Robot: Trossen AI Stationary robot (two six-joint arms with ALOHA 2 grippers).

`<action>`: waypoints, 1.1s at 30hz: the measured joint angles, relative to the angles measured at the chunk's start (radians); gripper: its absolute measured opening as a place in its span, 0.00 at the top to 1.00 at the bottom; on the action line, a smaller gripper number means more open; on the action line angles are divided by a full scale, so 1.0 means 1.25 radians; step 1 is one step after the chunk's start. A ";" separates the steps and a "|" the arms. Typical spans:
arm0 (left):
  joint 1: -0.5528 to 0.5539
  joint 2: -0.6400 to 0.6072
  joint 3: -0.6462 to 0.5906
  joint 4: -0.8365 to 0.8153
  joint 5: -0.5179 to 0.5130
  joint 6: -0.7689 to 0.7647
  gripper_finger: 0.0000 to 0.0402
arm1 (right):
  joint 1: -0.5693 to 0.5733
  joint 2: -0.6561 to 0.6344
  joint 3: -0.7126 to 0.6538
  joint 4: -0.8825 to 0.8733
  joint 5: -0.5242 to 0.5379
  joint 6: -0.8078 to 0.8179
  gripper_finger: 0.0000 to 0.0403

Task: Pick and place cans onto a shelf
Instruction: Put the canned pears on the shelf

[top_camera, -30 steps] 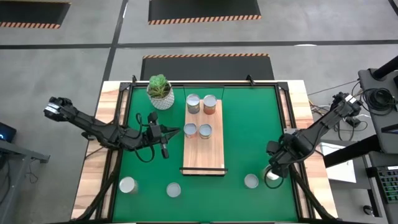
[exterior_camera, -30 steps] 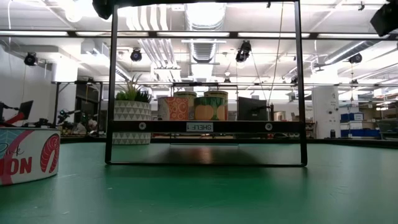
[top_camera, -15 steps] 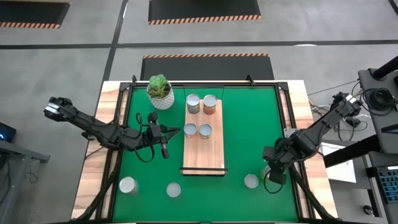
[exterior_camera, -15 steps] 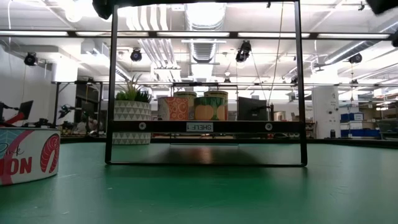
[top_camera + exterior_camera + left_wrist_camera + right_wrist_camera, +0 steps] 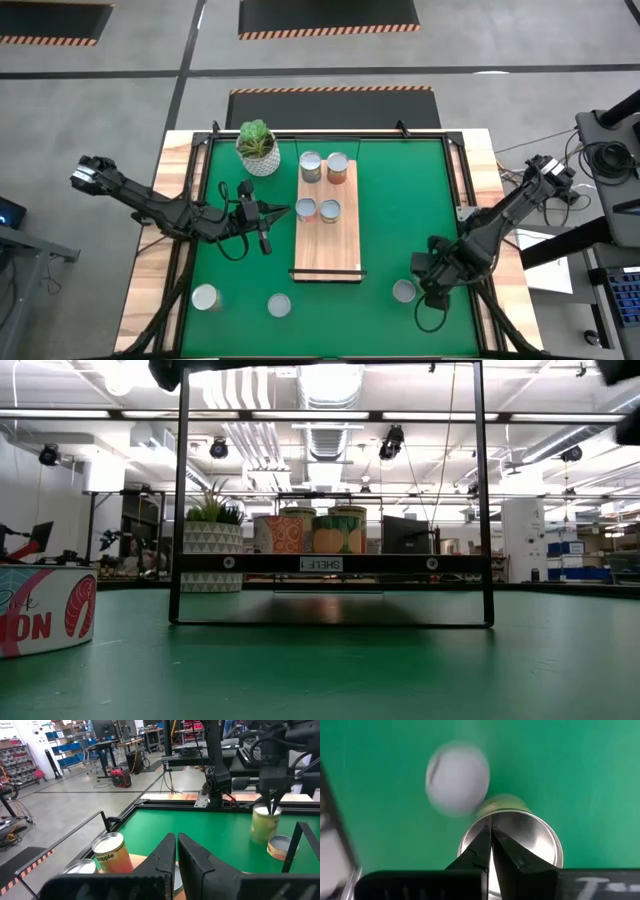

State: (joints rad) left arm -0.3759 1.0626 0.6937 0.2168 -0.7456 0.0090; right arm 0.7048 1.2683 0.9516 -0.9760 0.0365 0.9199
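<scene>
I am carrying a yellow-green can (image 5: 512,832), pinched by its rim in my closed right gripper (image 5: 491,851), over the mat, where setting it down comes next.

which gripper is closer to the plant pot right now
Left. The left gripper sits shut beside the shelf, a short way in front of the plant pot. The right gripper is shut far across the mat, over a can near the front right.

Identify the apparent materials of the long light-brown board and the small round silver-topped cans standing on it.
The long light-brown board looks like matt wood: visible grain. The small round silver-topped cans appear metal, their tops shiny; printed labels wrap the sides, likely paper.
</scene>
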 joint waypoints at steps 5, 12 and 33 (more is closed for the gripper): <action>0.000 0.000 0.000 0.003 0.000 0.004 1.00 | -0.024 0.005 0.018 0.011 0.178 0.029 0.98; 0.000 0.000 0.000 0.006 0.000 0.006 1.00 | -0.085 -0.022 0.047 0.009 0.275 0.017 0.98; 0.000 0.029 0.000 0.016 0.001 -0.036 1.00 | -0.108 -0.320 -0.224 -0.066 0.179 0.093 0.98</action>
State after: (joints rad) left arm -0.3759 1.0987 0.6937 0.2363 -0.7445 -0.0360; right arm 0.5694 0.8689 0.6721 -1.0590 0.2600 1.0363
